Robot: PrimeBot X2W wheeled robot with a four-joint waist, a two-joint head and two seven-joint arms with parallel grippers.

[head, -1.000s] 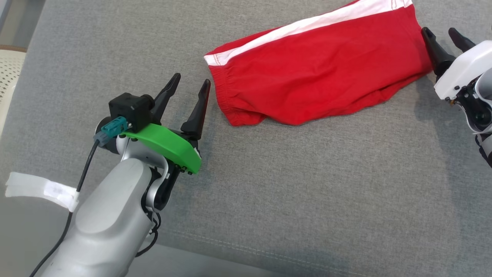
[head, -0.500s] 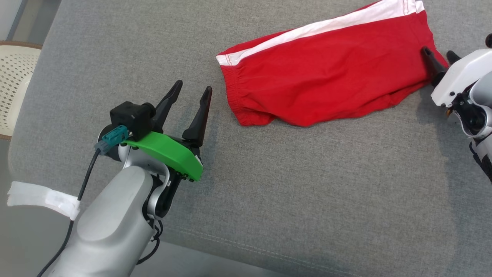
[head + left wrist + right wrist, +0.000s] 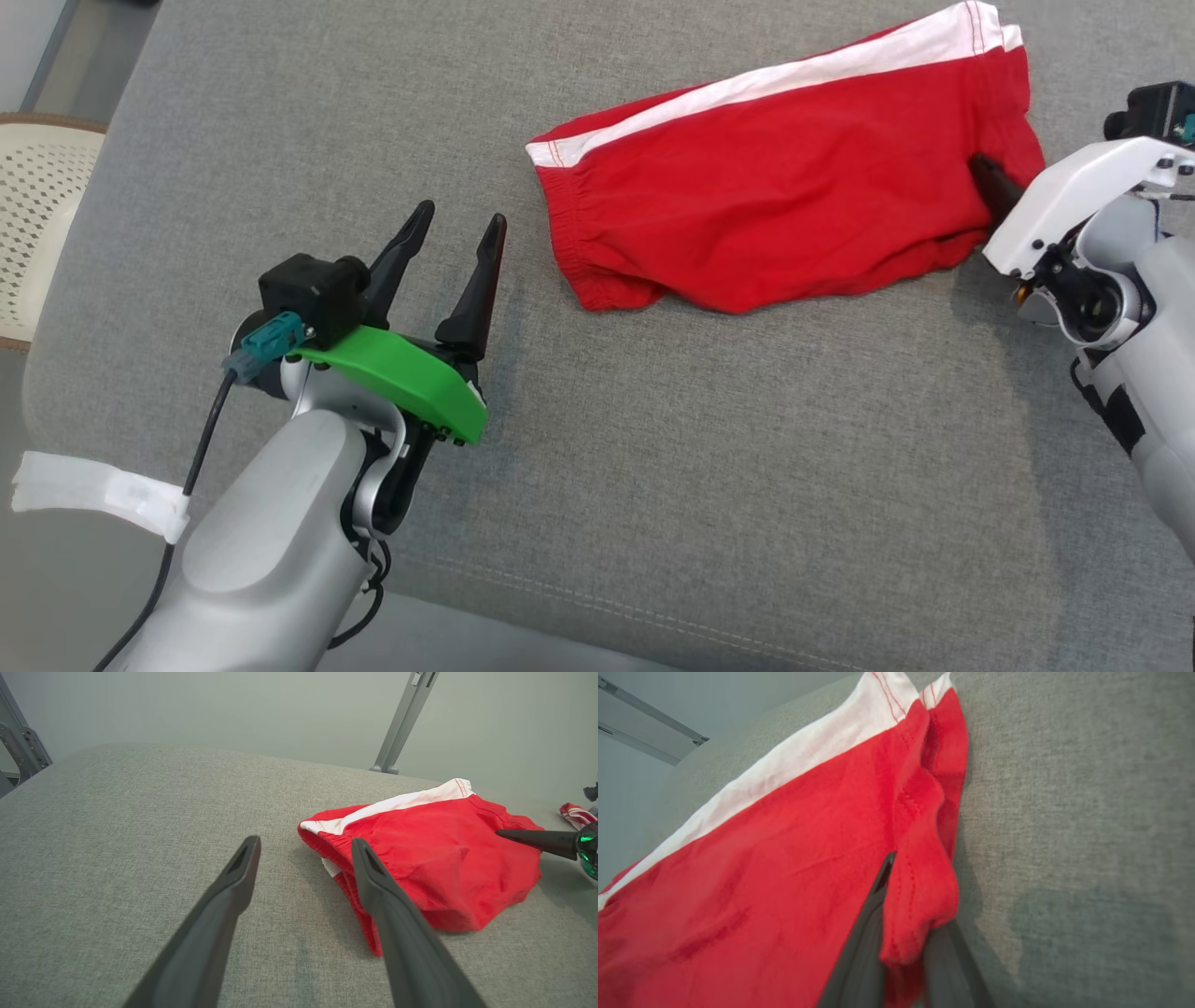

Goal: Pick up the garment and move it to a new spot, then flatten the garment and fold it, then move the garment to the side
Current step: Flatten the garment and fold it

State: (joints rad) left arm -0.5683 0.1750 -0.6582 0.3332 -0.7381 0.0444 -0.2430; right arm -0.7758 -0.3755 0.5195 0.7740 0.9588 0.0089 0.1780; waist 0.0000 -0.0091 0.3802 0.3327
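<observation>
On the grey cushion (image 3: 653,485), the red shorts (image 3: 775,224) lie rumpled — the right gripper (image 3: 991,182) pinches a fold of their leg hem. The left gripper (image 3: 462,215) hovers just beside the waistband, fingers spread apart.

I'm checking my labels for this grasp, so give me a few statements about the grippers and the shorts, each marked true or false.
1. The right gripper pinches an edge of the shorts. True.
2. The left gripper holds the shorts. False: it is open and apart from them, over the bare cushion.
3. The shorts are red with a white stripe. True.
4. The shorts hang in the air. False: they lie on the grey cushion.
5. Both grippers are on the same end of the shorts. False: the left gripper is by the waistband end and the right gripper is at the opposite end.
</observation>
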